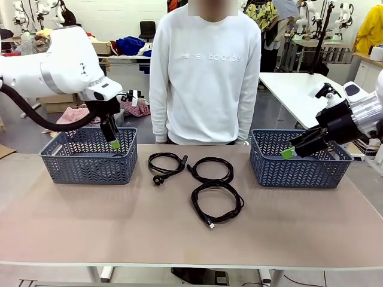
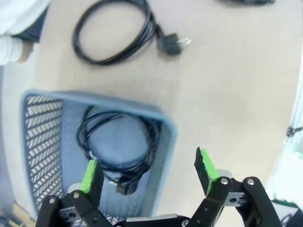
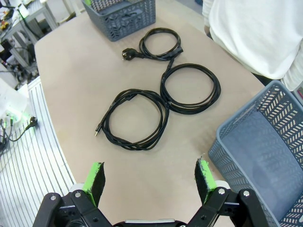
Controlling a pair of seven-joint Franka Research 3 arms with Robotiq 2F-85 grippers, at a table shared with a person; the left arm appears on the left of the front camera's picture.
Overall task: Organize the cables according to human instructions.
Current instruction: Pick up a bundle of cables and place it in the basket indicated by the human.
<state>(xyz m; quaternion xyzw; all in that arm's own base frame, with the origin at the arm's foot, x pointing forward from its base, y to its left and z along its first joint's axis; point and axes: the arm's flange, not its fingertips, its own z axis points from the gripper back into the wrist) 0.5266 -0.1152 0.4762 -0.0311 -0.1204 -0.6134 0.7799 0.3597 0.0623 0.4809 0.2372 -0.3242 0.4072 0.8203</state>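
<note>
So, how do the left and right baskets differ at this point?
The left basket holds one coiled black cable; the visible floor of the right basket shows none. The left gripper, jaws open, hangs over the left basket's rim; the right gripper, jaws open too, hangs beside the right basket, over the table. Both baskets are the same blue-grey slotted kind.

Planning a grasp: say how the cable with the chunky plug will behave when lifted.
Likely floppy: the cable is a thin cord in a loose coil, so it may sag and unwind. Its plug probably dangles and swings.
</note>
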